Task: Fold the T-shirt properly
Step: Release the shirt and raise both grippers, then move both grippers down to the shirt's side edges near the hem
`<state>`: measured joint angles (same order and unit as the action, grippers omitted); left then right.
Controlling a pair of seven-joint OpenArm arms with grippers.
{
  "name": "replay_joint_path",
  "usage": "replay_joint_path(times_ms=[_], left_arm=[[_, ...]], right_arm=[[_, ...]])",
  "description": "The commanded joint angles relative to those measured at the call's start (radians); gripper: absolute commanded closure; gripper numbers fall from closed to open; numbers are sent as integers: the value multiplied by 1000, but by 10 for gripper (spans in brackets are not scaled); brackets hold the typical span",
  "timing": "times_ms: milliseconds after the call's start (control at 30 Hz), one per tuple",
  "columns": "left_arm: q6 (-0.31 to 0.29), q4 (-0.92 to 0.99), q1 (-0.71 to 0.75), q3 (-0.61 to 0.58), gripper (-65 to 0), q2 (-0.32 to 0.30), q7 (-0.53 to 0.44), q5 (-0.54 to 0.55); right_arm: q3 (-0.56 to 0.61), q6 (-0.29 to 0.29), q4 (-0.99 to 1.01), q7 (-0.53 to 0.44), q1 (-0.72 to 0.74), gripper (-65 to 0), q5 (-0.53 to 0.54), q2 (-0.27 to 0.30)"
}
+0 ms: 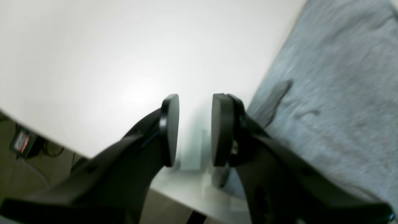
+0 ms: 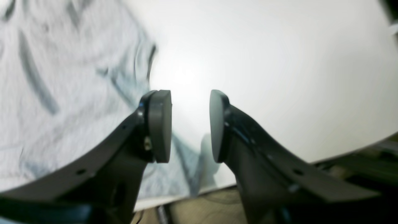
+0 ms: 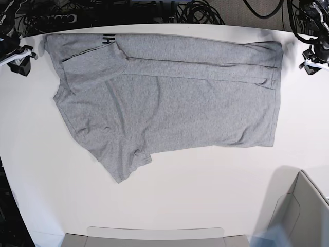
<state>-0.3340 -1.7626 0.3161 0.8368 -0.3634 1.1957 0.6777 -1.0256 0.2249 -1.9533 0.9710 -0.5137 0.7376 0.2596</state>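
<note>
White round-edged tabletop (image 3: 205,190), dark cables beyond its far edge, grey bins at its near edge.

Heather-grey short-sleeved cotton T-shirt (image 3: 180,103) lies flat across the far half of the table, long axis running side to side. Its far long edge is already folded over toward the middle, forming a band; a bit of black lettering shows at the fold near one end. One sleeve is tucked onto the body there. The other sleeve sticks out from the shirt's near edge, unfolded.

Step in hand, as judged: first lengthwise fold done, both arms clear of the cloth. Next move likely calls for taking the near edge and loose sleeve at two points and carrying them over to match the far fold, keeping the band even.

Left gripper (image 1: 195,129): jaws parted, nothing between them, held over bare table just beside the shirt's edge. In the base view it sits off the shirt's hem end. Right gripper (image 2: 190,126): jaws likewise apart and empty, over bare table beside the wrinkled cloth at the opposite end.
</note>
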Motion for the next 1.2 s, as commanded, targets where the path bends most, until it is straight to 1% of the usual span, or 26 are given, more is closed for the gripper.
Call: replay_joint_path(times_ms=[0, 67, 167, 233, 300, 367, 433, 600, 700, 767, 833, 933, 1033, 1167], left_arm=[[-1, -41, -8, 5, -187, -16, -18, 7], [-1, -76, -42, 2, -187, -13, -23, 9], [-1, -101, -120, 0, -187, 14, -23, 4], [-1, -102, -185, -7, -188, 20, -18, 4], [3, -101, -228, -60, -188, 19, -17, 3], [3, -101, -252, -110, -188, 14, -17, 3], [5, -101, -263, -147, -188, 14, -17, 3], [5, -98, -263, -221, -188, 13, -23, 3], [0, -96, -263, -254, -188, 5, -23, 3], [0, -95, -266, -284, -189, -29, -24, 1], [0, -95, -285, -317, -189, -52, -24, 1], [0, -93, -311, -328, -189, -58, -24, 1], [5, -93, -335, -330, -189, -52, -24, 1], [5, -78, -351, -324, -189, -7, -24, 1]], right_arm=[[-8, 3, -19, -17, 14, -209, 13, 36], [3, 5, -19, -16, 54, -209, 17, 73], [83, 5, -19, -16, 122, -209, 17, 126], [179, 5, -19, -16, 174, -209, 13, 171], [273, 5, -11, -16, 235, -209, 12, 206], [353, 3, 4, -16, 304, -209, -2, 221], [443, 3, 28, -16, 379, -209, -49, 223], [689, 1, 136, -14, 573, -212, -298, 208], [746, 1, 226, -14, 660, -228, -424, 159], [761, 3, 312, -14, 723, -264, -479, 123], [773, 3, 411, -22, 775, -291, -508, 111], [844, 5, 578, -62, 869, -291, -508, 117], [951, 3, 783, -172, 959, -291, -511, 131], [1095, -3, 1055, -295, 1074, -291, -507, 125]])
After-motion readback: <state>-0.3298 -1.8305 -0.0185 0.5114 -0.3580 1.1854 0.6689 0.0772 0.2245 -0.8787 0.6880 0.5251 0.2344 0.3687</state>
